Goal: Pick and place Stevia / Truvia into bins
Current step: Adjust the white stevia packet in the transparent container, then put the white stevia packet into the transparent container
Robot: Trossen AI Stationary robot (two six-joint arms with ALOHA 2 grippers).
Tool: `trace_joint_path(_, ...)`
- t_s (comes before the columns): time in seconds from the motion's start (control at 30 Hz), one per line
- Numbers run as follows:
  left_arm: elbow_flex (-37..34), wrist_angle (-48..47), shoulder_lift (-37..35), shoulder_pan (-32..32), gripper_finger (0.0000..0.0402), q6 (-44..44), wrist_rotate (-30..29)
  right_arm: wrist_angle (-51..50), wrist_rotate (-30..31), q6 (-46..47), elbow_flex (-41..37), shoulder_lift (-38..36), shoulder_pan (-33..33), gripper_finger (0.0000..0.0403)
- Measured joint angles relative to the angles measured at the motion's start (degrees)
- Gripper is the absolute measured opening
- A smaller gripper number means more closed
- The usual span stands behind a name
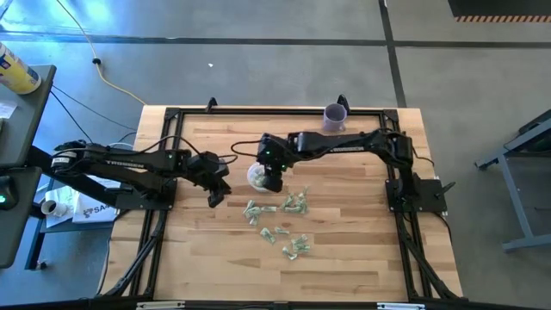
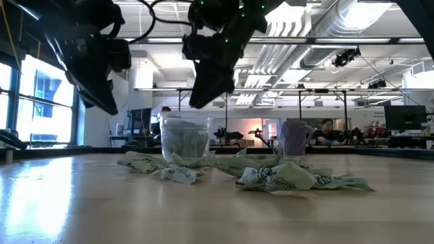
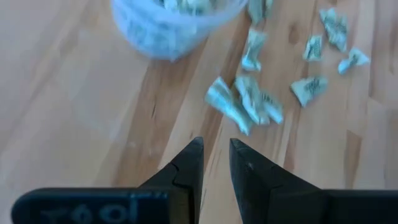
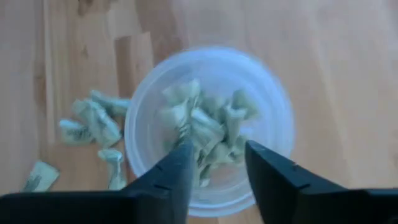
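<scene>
**Right hand hanging over the cup, fingers apart**

In the overhead frame's centre, the right hand [image 4: 214, 165] is hovering directly above the cup [image 4: 273, 112], its fingers standing apart and gripping nothing. Packets [image 4: 205, 121] are filling the cup; others are lying loose on the tabletop [image 1: 344, 258] toward lower right. The left hand [image 3: 216, 158], narrowly parted and empty, is waiting left of the cup.

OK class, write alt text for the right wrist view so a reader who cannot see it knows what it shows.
The right gripper hangs open directly above a round translucent cup that already holds a heap of green and white packets. A few more loose packets lie on the wooden table beside the cup.
</scene>
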Motion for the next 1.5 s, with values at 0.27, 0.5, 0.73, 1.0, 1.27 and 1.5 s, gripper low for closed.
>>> trace_joint_path(0.27,0.02,2.57,-0.04,-0.18,0.0111,-2.11,-1.42,2.25,-1.94,-0.74,0.04,0.92,-0.39,0.0159)
trace_joint_path(0.5,0.02,2.6,-0.04,-0.16,0.0111,-3.46,-1.72,6.68,-4.84,-1.16,0.04,4.01,0.04,0.0065)
trace_joint_path(0.73,0.02,3.28,-0.04,-0.11,0.0111,-4.25,-4.69,6.41,-5.27,-1.16,0.0,6.12,0.02,0.0008)
trace_joint_path(1.0,0.02,3.59,-0.04,-0.11,0.0111,-4.28,-6.58,1.72,-3.5,-0.85,0.0,6.28,-0.65,0.0031)
trace_joint_path(1.27,0.02,3.56,-0.04,-0.1,0.0111,-4.07,-1.36,7.57,-0.91,-2.88,2.71,2.54,-0.79,0.0059)
trace_joint_path(1.5,0.04,3.61,1.81,-2.85,0.0122,-6.35,-4.02,-6.62,5.19,-6.0,3.91,-1.01,-0.32,0.0129)
